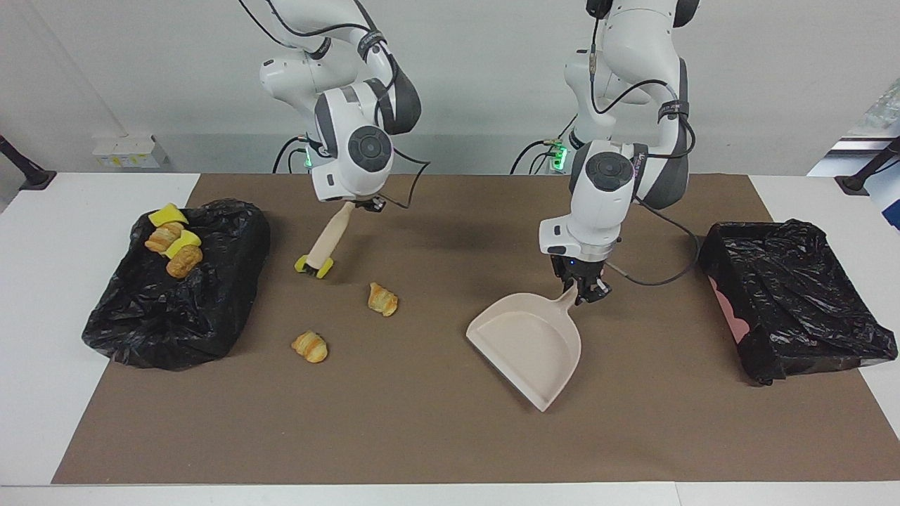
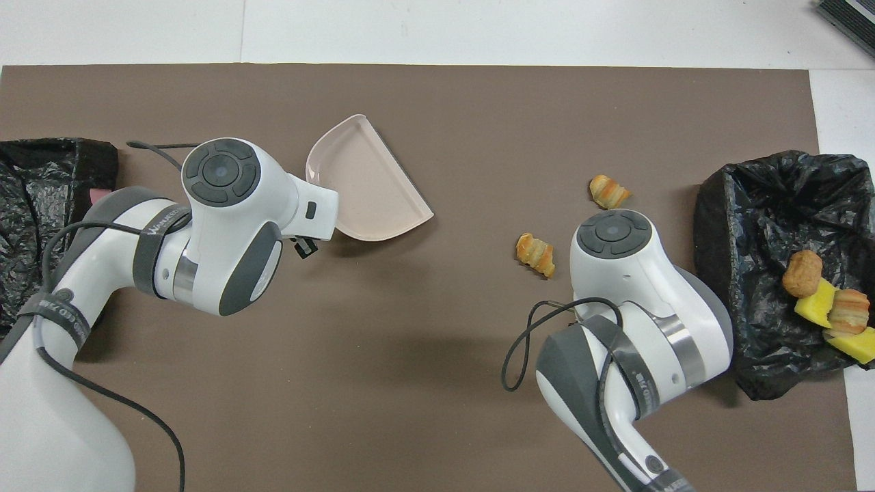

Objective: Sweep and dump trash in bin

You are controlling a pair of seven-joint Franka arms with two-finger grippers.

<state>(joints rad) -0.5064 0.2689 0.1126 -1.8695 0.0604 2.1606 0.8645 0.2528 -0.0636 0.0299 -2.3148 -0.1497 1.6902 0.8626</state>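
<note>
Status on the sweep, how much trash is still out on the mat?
Done: four scraps sit on the black bag. In hand: right gripper holds the brush at the yellow sponge chunk; left gripper holds the dustpan. Left: that chunk and two pastries.

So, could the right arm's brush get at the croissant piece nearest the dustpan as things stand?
Probably yes: bare mat lies between the brush, held in the right gripper and down at the yellow sponge chunk, and that croissant piece.

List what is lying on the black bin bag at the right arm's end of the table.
On that bin bag lie two yellow sponge chunks, a pastry and a brown nugget, clustered at the corner nearest the robots. Anything under the bag's folds is hidden.
</note>
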